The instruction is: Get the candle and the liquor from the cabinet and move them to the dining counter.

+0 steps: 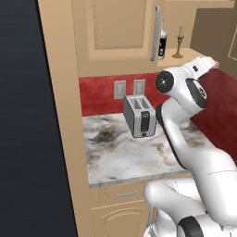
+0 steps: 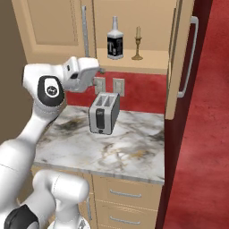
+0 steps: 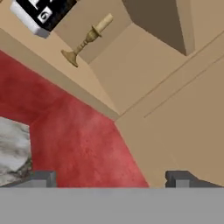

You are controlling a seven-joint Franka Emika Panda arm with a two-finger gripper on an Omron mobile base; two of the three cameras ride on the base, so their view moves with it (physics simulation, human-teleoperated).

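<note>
The right base view shows the liquor [image 2: 115, 42] whole on the cabinet [image 2: 138, 60] shelf, the candle [image 2: 137, 44] at its 3 o'clock — the left base view half hides the bottle behind a door. The hand [image 2: 99, 70] is raised below the shelf, fingers apart and empty.

White liquor [image 2: 115, 44], tan candle [image 2: 138, 32] on seemingly brass holder, tan cabinet [image 2: 147, 27], red wall [image 2: 143, 91], grey-veined marble worktop [image 2: 125, 147].

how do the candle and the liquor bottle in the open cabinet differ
The squat square white liquor bottle with a black label is much wider and taller than the slim tan candle on a golden-brass stick holder. The bottle is white with a short pale neck; the candle and holder are light tan and gold, with a round flared foot. The bottle stands to the left of the candle in the right base view. Both stand upright on the same shelf of the light tan wooden cabinet, untouched.
</note>
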